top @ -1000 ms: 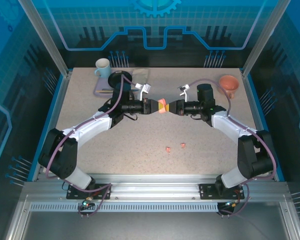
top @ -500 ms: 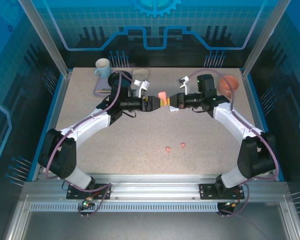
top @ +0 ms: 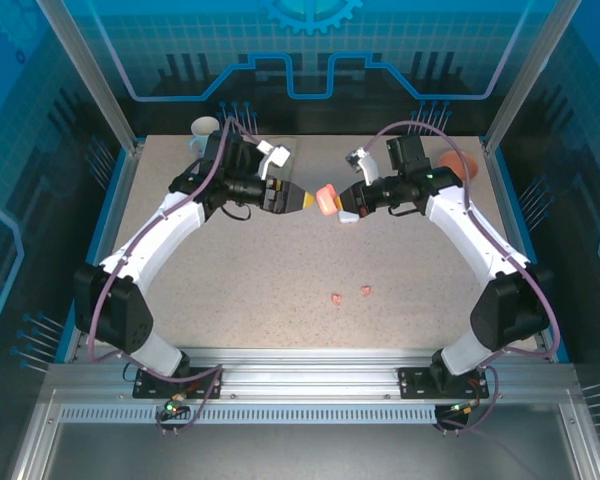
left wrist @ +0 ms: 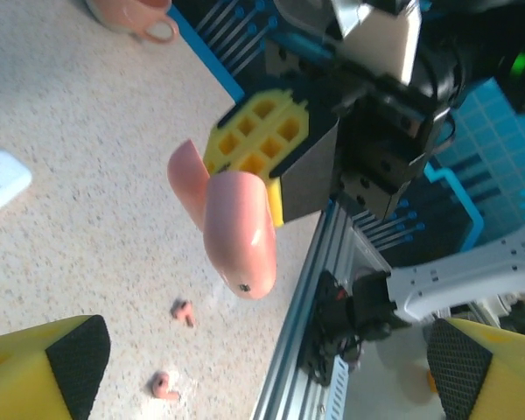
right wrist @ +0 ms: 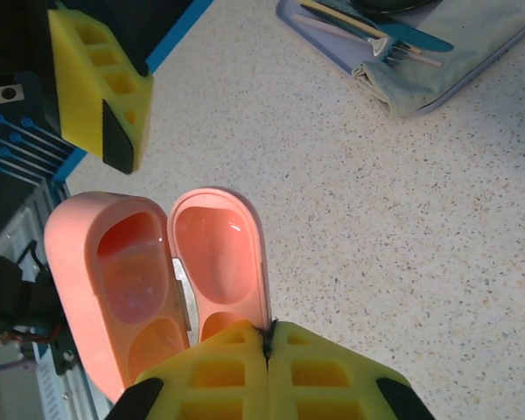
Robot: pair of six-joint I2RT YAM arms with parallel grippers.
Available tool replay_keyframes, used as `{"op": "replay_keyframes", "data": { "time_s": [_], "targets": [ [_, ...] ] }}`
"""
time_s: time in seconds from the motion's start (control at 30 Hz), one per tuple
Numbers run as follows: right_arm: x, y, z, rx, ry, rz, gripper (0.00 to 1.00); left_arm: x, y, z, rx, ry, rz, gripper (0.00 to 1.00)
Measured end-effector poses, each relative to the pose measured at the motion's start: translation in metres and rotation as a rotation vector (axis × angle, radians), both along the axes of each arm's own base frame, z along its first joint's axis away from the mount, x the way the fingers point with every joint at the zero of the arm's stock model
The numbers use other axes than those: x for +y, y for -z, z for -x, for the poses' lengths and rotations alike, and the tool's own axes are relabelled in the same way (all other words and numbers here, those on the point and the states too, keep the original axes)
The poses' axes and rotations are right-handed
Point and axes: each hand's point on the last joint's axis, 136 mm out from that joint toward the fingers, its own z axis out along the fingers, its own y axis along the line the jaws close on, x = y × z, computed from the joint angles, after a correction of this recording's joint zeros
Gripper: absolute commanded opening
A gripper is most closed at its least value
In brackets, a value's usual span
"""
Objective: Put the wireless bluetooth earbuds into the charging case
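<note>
Your right pincer (right wrist: 269,354) is clenched on the pink case (right wrist: 157,262), whose lid is open. Your left pincer (top: 302,199) is released, facing the case from just beside it without touching. Two pink earbuds (top: 336,298) lie on the desk (top: 260,280), well apart from both pincers, toward the arm bases.

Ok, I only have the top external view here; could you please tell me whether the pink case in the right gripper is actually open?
Observer: Yes. The right wrist view shows the pink case spread open, its two halves side by side facing the camera.
Operator: Thank you. Is anything seated inside it?
Observer: No. Both halves look empty, just bare moulded wells.
Operator: And is the left gripper gripping anything?
Observer: No. In the left wrist view the left gripper is open, its fingers wide apart with nothing between them, and the case is ahead of it.
</note>
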Motion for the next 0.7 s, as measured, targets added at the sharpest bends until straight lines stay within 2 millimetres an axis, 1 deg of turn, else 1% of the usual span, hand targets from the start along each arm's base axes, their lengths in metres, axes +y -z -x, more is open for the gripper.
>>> {"op": "replay_keyframes", "data": {
  "time_s": [0.1, 0.2, 0.27, 0.4, 0.57, 0.63, 0.7],
  "targets": [
    [0.008, 0.003, -0.001, -0.010, -0.037, 0.034, 0.00, -0.001, 0.020, 0.003, 0.057, 0.033, -0.030, 0.90],
    [0.017, 0.010, 0.000, -0.005, -0.072, 0.065, 0.00, -0.001, 0.040, 0.002, 0.110, 0.048, -0.057, 0.89],
    [0.023, 0.015, 0.001, 0.000, -0.093, 0.086, 0.00, -0.002, 0.048, 0.001, 0.130, 0.052, -0.067, 0.87],
    [0.029, 0.024, 0.007, 0.013, -0.127, 0.126, 0.00, -0.002, 0.049, 0.000, 0.132, 0.058, -0.068, 0.85],
    [0.024, 0.031, 0.013, 0.005, -0.152, 0.194, 0.00, -0.006, 0.042, -0.004, 0.127, 0.101, -0.065, 0.79],
    [0.020, 0.033, 0.013, -0.006, -0.158, 0.226, 0.00, -0.007, 0.046, -0.004, 0.142, 0.119, -0.071, 0.78],
    [0.017, 0.035, 0.013, -0.023, -0.164, 0.260, 0.00, -0.006, 0.054, -0.001, 0.171, 0.132, -0.084, 0.77]
  ]
}}
